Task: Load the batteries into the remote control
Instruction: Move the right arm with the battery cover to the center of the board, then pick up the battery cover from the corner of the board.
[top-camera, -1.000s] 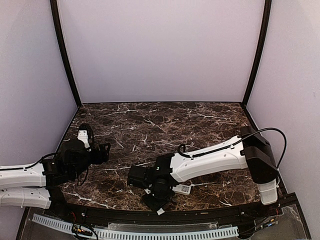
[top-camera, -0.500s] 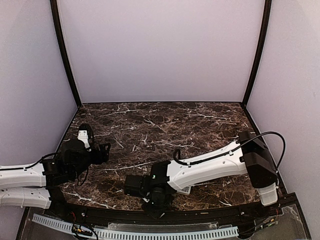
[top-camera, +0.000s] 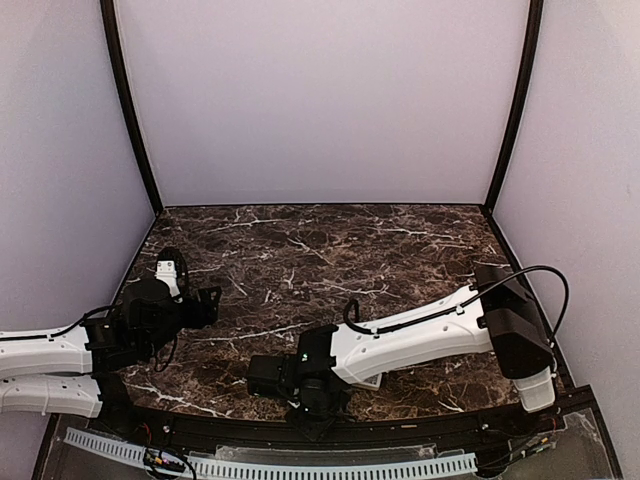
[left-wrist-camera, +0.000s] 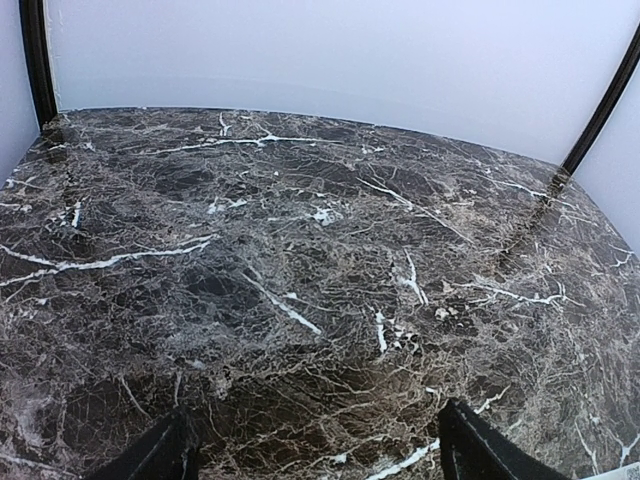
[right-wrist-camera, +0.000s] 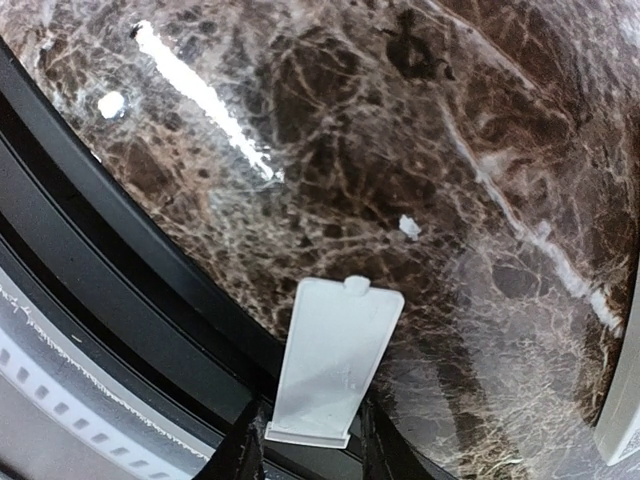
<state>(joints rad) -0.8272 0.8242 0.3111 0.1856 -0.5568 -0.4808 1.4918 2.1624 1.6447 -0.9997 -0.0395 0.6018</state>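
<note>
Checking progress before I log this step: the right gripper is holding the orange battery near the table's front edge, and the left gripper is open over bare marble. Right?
Not quite. The right gripper holds a small flat white cover piece, not a battery, as the right wrist view shows. The rest stands: it is near the table's front edge, and the left gripper is open over bare marble.

Bare marble table (top-camera: 320, 250) is lying open across the upper and middle frame. The right arm (top-camera: 420, 335) is blocking the lower centre-right; the left arm (top-camera: 120, 335) is crowding the lower left.
</note>
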